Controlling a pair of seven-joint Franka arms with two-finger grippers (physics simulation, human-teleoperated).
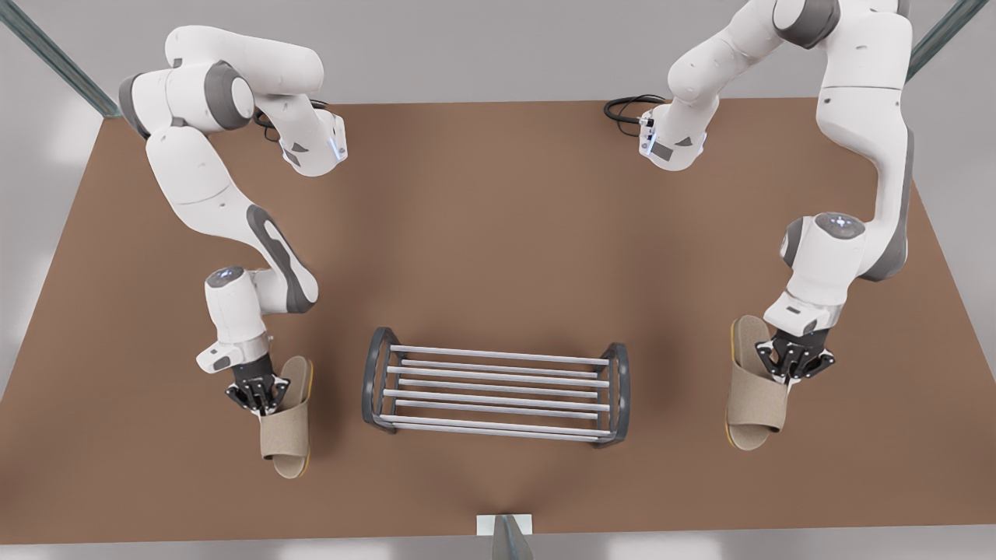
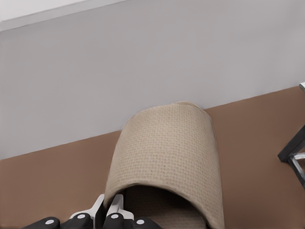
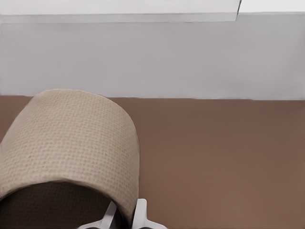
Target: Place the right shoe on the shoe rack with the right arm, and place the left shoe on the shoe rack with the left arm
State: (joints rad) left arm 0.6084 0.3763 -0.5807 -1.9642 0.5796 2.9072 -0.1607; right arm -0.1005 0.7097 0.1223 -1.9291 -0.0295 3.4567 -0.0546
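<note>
The shoe rack (image 1: pixel 498 385), with dark grey end frames and silver bars, stands mid-table nearer the front edge; one corner of the shoe rack (image 2: pixel 291 151) shows in the left wrist view. On the front view's left lies the left shoe (image 1: pixel 289 435) (image 2: pixel 167 152), a beige woven slipper. My left gripper (image 1: pixel 261 395) (image 2: pixel 106 211) is shut on the outer edge of its upper. On the front view's right lies the right shoe (image 1: pixel 751 404) (image 3: pixel 71 138), of the same kind. My right gripper (image 1: pixel 795 365) (image 3: pixel 125 215) is shut on the edge of its upper, on the side away from the rack. Both shoes lie beside the rack, apart from it.
The brown table (image 1: pixel 498 233) has bare room behind the rack and between rack and shoes. A black cable (image 1: pixel 626 109) loops at the back edge. A small white and grey fixture (image 1: pixel 506 535) sits at the front edge. A pale grey wall lies beyond the table.
</note>
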